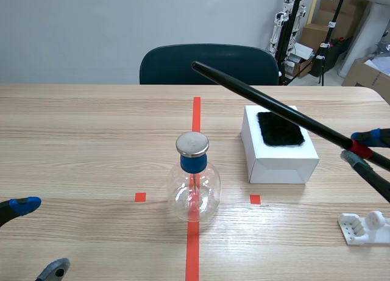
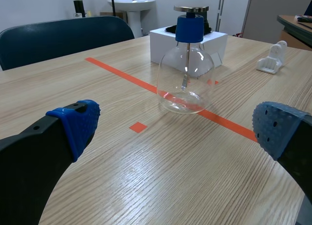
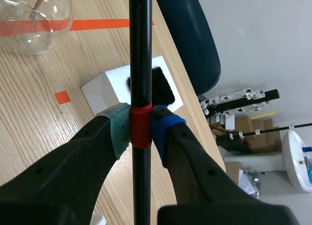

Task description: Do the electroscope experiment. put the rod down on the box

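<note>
Scene view: we see the rod (image 1: 274,104), long and black, pinched near its red band by the right tool (image 1: 364,150). From there it runs slantwise toward the far left, and its free end shows against the dark chair (image 1: 210,64). Its middle crosses over the white box (image 1: 280,156) and the black patch (image 1: 280,128) on the box top. We judge it is raised above the box, not lying on it. The glass flask (image 1: 194,186) stands on the red line, near the box on its left. The left tool (image 1: 38,238) sits low at the near left, well apart from both.

Left wrist view: our left tool has its fingers spread wide with nothing between them. The flask is ahead of it and the box is behind the flask.

Right wrist view: the two pads press on the red band from either side. The rod points straight ahead of the tool, and the box and patch lie directly under its forward length.

We judge the box already lies along the rod's axis, so the right arm mainly needs to lower it.
</note>
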